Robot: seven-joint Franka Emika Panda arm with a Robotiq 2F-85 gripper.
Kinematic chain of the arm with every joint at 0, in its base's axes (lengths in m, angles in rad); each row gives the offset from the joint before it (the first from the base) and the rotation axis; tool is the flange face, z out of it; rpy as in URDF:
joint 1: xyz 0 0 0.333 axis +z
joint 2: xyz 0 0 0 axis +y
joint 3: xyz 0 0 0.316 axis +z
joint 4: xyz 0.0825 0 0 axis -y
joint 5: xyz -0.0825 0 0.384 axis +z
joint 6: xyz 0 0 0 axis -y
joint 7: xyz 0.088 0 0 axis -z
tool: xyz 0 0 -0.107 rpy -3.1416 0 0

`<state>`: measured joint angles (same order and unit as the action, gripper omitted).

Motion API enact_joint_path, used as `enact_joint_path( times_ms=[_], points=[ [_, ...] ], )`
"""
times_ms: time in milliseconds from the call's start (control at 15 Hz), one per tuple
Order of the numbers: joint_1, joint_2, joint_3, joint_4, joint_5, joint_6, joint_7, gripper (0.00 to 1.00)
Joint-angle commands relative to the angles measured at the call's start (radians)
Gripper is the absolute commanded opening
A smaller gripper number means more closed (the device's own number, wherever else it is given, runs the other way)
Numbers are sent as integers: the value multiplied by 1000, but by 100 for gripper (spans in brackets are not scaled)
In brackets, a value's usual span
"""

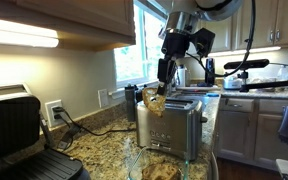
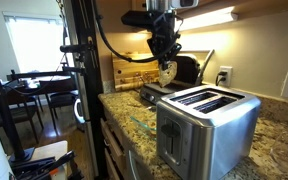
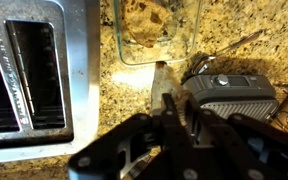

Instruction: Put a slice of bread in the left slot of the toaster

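Observation:
My gripper (image 1: 163, 80) is shut on a tan slice of bread (image 1: 154, 102), which hangs on edge from the fingers. The slice is in the air beside and slightly above the top of the stainless-steel toaster (image 1: 171, 128), apart from its slots. In an exterior view the gripper (image 2: 165, 60) holds the slice (image 2: 167, 73) behind the toaster (image 2: 206, 122). In the wrist view the slice (image 3: 161, 86) shows edge-on between the fingers (image 3: 171, 115). The toaster (image 3: 79, 75) lies to the left with both slots empty.
A clear glass dish (image 3: 189, 45) (image 1: 134, 160) with more bread stands on the granite counter in front of the toaster. A black grill press (image 1: 14, 130) sits close by (image 3: 229, 98). Wall outlets and cords run behind it. Cabinets hang overhead.

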<state>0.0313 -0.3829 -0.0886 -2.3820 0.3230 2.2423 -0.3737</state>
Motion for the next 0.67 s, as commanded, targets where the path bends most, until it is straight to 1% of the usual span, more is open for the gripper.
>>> enact_joint_path(
  times_ms=[0, 200, 600],
  points=[
    [-6, -49, -1, -40, -24, 34, 43, 6],
    [-11, -13, -10, -15, -22, 52, 42, 6],
    [-19, -16, -29, -18, -22, 58, 45, 6]
  ],
)
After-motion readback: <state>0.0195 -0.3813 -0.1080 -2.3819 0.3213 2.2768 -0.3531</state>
